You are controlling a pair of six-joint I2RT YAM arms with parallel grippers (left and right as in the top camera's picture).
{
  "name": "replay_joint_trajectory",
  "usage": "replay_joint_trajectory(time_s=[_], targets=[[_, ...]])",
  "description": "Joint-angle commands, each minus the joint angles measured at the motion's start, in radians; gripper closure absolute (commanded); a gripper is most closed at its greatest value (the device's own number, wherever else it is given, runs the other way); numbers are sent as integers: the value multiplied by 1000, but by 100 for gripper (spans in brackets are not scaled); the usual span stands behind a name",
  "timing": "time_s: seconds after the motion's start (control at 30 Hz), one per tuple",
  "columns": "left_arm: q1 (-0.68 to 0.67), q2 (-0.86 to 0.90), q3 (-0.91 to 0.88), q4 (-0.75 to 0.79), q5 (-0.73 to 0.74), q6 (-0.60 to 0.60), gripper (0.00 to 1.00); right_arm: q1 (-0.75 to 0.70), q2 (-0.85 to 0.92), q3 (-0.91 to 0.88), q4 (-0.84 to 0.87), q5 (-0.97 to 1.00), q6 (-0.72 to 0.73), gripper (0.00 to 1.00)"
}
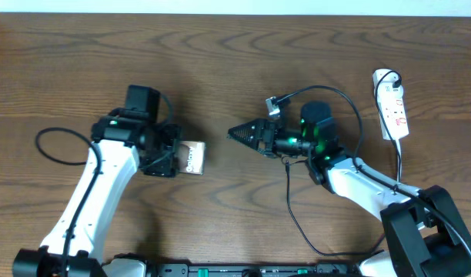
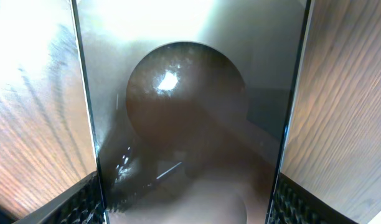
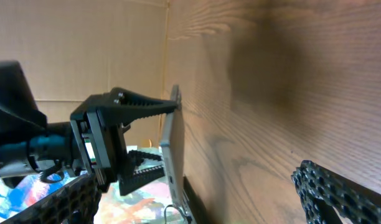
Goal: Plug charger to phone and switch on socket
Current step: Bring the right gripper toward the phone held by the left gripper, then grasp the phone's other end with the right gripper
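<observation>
Phone [image 2: 187, 112] fills the view, clamped in the left jaws left of the tabletop's centre; right jaws gape empty near it. Charger [image 1: 288, 192] cable trails beneath that arm toward the near edge and could snag; socket [image 1: 392, 104] lies by the right edge.

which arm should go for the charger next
Right, probably: the left gripper is shut on the glossy dark brown-grey phone, while the right gripper is open, empty and nearer the white power strip.
</observation>
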Motion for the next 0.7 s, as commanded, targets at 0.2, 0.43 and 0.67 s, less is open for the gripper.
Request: replay_joint_trajectory(time_s=[0.2,0.43,0.67], targets=[[-109,42,10,53,-2,-118,92,100,1,14,0,129,5,1],[-185,42,10,119,-2,-186,92,156,1,14,-21,219,5,1],[-247,42,10,185,-2,-224,92,196,1,14,-29,256,5,1]])
